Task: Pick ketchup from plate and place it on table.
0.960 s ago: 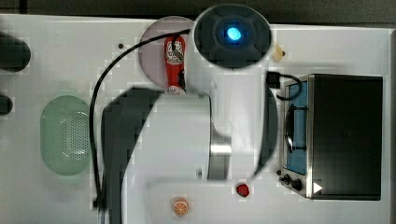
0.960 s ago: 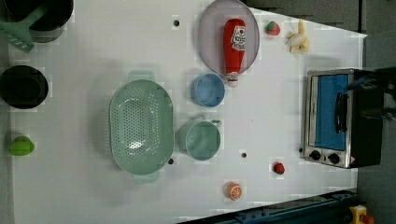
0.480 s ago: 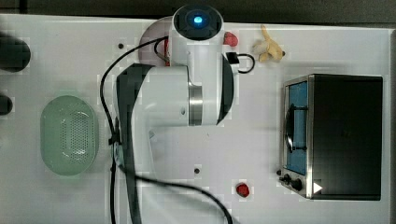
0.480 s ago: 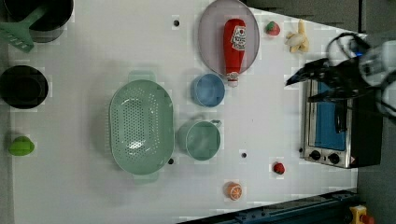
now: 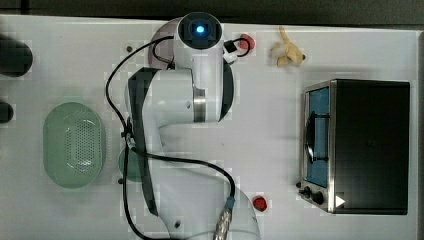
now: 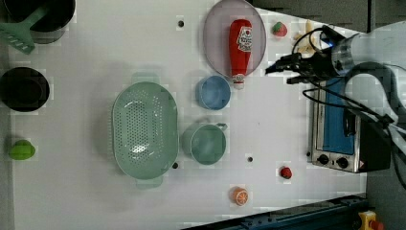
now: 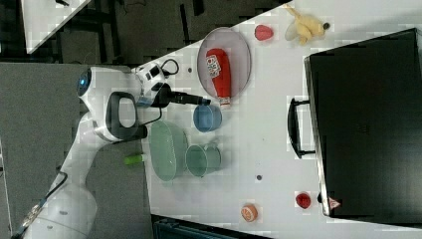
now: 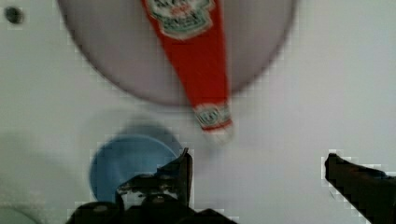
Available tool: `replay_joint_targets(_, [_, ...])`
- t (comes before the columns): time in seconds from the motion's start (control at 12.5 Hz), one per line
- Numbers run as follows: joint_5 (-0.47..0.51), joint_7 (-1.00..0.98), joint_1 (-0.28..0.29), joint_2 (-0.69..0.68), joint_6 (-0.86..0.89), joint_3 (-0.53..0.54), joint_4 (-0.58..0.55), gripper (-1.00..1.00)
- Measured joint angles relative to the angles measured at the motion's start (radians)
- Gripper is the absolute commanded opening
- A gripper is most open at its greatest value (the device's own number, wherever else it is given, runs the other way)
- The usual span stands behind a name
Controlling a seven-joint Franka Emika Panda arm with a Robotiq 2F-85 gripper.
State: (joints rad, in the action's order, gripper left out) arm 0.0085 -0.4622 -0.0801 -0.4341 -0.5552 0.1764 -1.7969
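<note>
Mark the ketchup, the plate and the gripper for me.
ketchup [image 6: 241,45]: left view, on the red body.
plate [image 6: 214,33]: left view, bare surface beside the bottle.
gripper [image 8: 257,179]: wrist view, midway between the open fingertips.

The white table [image 6: 95,48] carried a pale mauve-grey plate [image 6: 214,36] near the left view's top edge, with a small blue bowl [image 6: 213,92] just below it, a green mug [image 6: 206,143] lower still, and a green perforated basket [image 6: 143,130] beside the mug on the left view's left. A toaster oven [image 6: 335,129] stood on the left view's right, with one strawberry [image 6: 286,172] below it, another strawberry [image 6: 279,29] beside the plate, and an orange slice [image 6: 239,195] near the bottom edge. On the left view's left sat a black bowl [image 6: 23,89], a dark pot [image 6: 45,13] and a lime-green object [image 6: 21,150].
</note>
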Motion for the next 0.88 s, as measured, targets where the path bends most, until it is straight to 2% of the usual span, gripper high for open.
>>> replay_joint_targets(0.32, [-0.009,-0.045,0.013,-0.128,-0.150,0.003,0.049,1.00])
replay_joint_targets(0.88, [-0.146,-0.063,0.027,-0.343,-0.355,-0.001,0.089,1.00])
